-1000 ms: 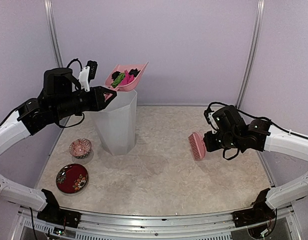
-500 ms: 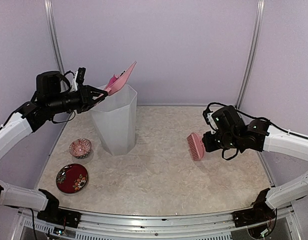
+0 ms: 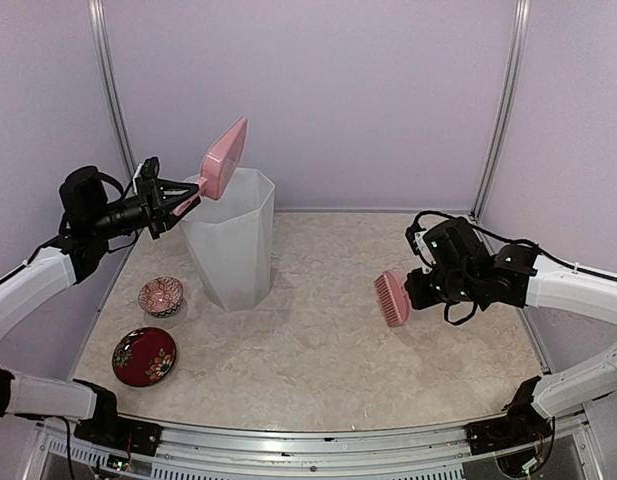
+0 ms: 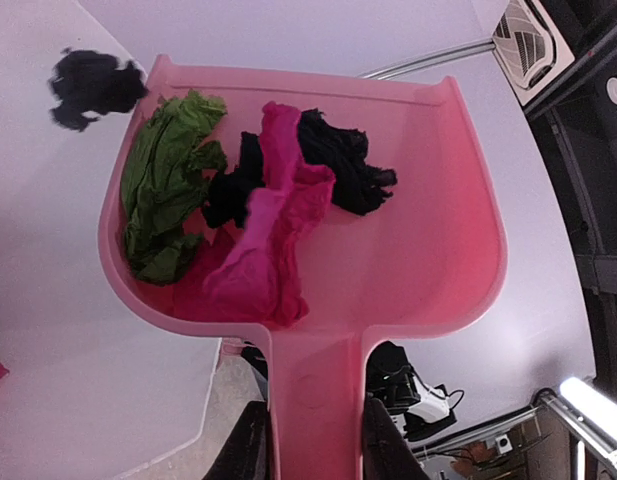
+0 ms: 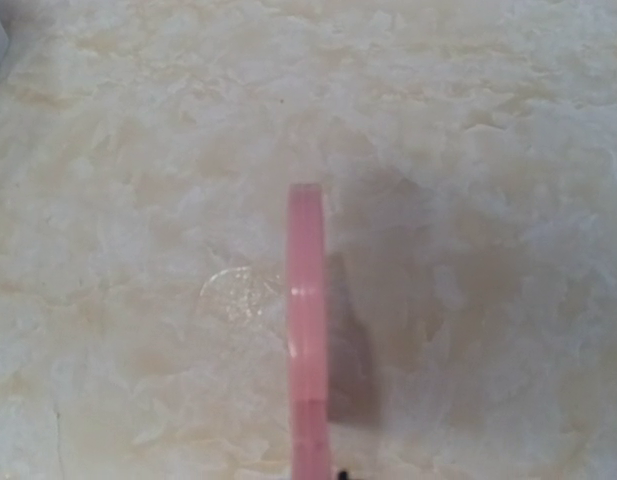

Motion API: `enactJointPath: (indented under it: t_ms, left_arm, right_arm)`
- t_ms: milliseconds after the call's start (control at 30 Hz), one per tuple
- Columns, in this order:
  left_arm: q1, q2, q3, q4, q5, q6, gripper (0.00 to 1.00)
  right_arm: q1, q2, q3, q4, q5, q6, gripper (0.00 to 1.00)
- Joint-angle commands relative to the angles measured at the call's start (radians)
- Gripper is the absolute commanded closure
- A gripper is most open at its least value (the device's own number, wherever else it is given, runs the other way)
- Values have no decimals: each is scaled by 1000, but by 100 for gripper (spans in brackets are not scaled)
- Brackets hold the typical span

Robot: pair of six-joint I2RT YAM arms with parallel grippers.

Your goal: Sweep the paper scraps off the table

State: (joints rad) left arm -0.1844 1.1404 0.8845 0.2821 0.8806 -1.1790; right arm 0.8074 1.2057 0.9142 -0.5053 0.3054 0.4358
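Observation:
My left gripper is shut on the handle of the pink dustpan, which is tipped steeply on edge above the white bin. In the left wrist view, black fingers clamp the handle, and the pan holds paper scraps: green, magenta and black. One blurred black scrap is past the pan's rim. My right gripper is shut on the pink brush, held just above the table. The brush shows edge-on.
A small patterned bowl and a red patterned plate sit at the front left, near the bin. Lilac walls and metal posts close off the table at the back and sides.
My left arm has drawn back to the left and tipped the dustpan from nearly flat to steeply on edge over the bin. The right arm and brush have barely moved.

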Motion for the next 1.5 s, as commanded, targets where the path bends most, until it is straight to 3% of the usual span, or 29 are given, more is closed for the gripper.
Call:
enactJointPath:
  t_ms: [0,500,900,1000,1133,1467]
  left_arm:
    - [34,22,-51,310,103,-261,100]
    - [62,153,-112,935,118,-800,100]
    - [65,146,-107,945,131,-790,100]
    - [65,125,-90,867,149,-727,100]
    - [59,79,-39,624,178,-545,100]
    - [-25,-28,193,-161,125,171,100]
  right_arm:
    - [-10,-26,-14,33,-3,9,100]
    - [-10,-30,-23,47,-9,16,100]
    - [-10,-45,-24,42,-8,16,100]
    - [-10,-45,-21,46,-12,17,100]
    - [-10,-49,-15,52,-15,17,100]
    - [-10,-97,-16,105,-22,-1,100]
